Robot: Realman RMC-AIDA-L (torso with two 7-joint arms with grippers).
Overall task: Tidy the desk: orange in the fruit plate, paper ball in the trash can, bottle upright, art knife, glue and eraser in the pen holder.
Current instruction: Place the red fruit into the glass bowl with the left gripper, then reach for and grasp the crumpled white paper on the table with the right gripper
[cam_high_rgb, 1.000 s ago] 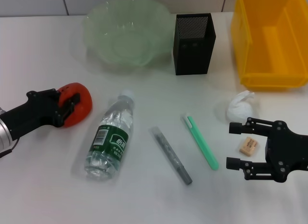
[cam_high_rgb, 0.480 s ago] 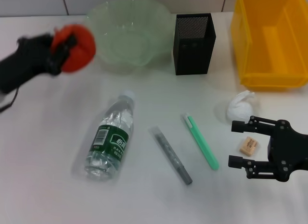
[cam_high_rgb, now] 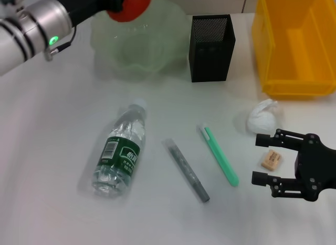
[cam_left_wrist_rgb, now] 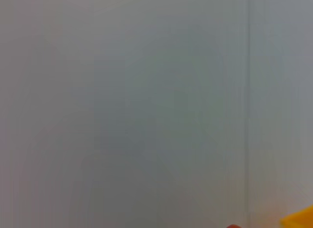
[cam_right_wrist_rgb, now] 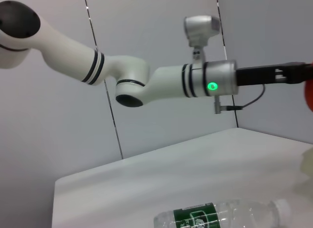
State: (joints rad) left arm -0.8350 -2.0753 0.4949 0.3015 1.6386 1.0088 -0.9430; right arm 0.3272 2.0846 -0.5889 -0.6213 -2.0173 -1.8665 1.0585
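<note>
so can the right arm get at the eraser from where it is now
Probably yes. In the head view the right end effector hovers open right beside the eraser, its two fingers on either side of it. Nothing lies between them; the paper ball and the green art knife sit apart from it.

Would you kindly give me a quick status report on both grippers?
Left gripper shut on orange, held above fruit plate rim. Right gripper open, hovering around eraser. Nothing in the way.

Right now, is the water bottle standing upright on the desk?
No, the water bottle lies on its side on the desk, cap toward the fruit plate.
</note>
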